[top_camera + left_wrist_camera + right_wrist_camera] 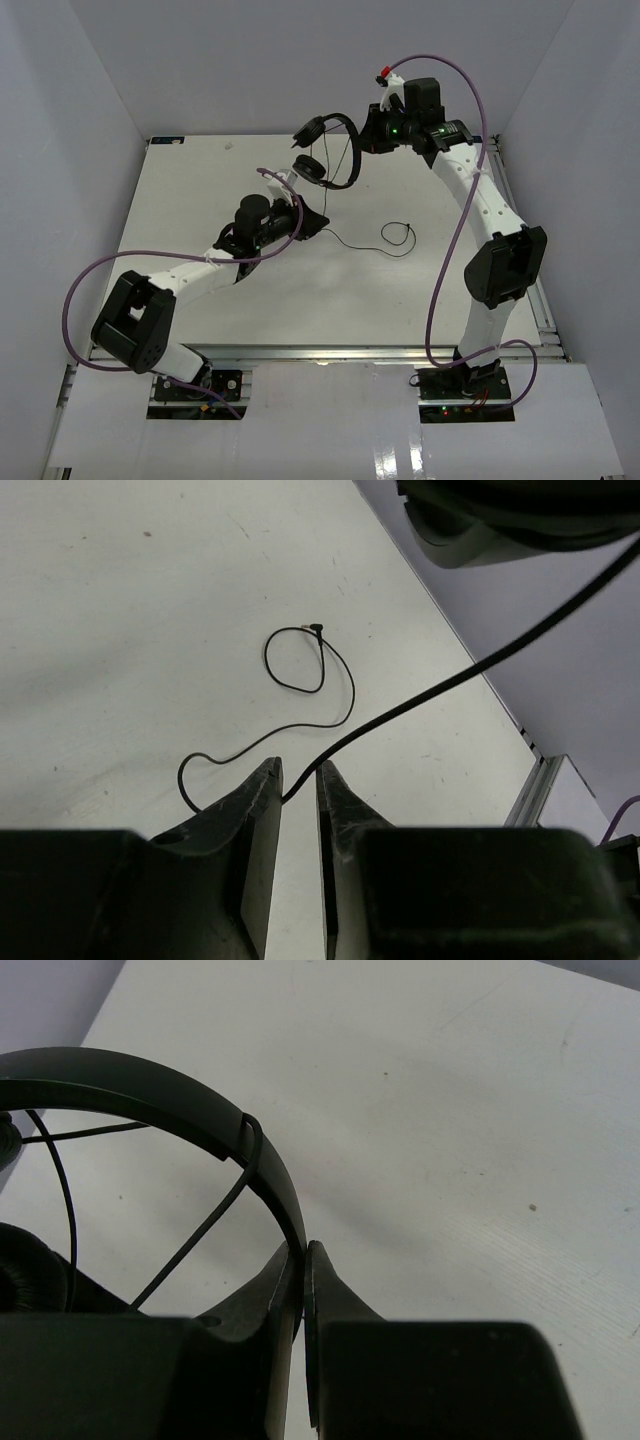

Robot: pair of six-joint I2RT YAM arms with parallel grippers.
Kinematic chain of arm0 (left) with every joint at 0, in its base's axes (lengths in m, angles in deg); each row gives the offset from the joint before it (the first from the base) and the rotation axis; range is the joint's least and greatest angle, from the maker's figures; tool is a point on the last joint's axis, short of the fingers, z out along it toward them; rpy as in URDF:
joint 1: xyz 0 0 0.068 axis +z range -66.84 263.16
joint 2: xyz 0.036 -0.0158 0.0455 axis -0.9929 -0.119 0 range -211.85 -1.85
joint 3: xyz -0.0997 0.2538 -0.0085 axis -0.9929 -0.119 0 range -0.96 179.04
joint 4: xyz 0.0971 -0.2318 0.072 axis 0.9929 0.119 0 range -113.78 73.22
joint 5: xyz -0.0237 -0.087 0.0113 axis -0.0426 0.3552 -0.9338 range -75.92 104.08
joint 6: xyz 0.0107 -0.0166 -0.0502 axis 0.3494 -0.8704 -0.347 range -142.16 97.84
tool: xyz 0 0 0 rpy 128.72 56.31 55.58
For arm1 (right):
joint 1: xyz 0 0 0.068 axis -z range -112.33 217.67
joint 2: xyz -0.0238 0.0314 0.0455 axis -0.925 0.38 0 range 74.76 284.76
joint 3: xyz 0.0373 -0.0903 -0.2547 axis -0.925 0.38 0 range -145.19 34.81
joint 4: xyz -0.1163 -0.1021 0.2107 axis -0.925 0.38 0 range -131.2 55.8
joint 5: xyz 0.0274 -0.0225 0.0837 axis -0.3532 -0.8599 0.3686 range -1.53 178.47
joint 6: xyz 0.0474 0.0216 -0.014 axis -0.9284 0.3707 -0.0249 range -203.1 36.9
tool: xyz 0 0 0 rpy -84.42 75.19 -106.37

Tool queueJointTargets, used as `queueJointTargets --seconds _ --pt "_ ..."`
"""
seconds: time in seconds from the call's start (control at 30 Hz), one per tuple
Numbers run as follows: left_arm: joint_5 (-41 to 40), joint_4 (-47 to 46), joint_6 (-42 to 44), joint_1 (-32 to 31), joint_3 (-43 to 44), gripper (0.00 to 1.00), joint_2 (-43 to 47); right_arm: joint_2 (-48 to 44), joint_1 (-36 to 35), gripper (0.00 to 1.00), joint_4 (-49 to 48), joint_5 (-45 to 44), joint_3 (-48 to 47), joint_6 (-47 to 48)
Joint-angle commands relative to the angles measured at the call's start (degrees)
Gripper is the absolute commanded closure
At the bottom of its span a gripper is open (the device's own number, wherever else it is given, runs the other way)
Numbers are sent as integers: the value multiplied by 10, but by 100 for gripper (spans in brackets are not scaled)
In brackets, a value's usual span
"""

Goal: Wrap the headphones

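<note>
The black headphones (345, 125) hang above the far middle of the table, both earpads to the left. My right gripper (368, 135) is shut on the thin headband (150, 1085), with its fingertips (303, 1248) pinching the band. The cord (250, 1135) crosses over the headband there. My left gripper (312, 220) is below the headphones, well above the table. In the left wrist view its jaws (298, 767) stand narrowly apart, and the taut cord (450, 680) runs down between the tips. The cord's free end, with the plug (315, 630), lies looped on the table (400, 235).
The white table (200, 180) is enclosed by grey walls at the back and sides. Purple robot cables (470, 200) loop beside both arms. The table's right edge and metal rail (535, 780) show in the left wrist view.
</note>
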Motion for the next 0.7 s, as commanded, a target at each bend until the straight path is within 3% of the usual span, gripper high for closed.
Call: queueJointTargets --seconds 0.0,0.37,0.67 --pt "4 -47 22 -2 -10 68 -14 -53 17 92 -41 74 18 -40" --pt "83 -194 -1 -2 -34 53 -58 -82 23 92 -66 111 69 -65" --pt "85 -301 7 -20 -63 46 -91 -86 23 92 -70 114 79 -70"
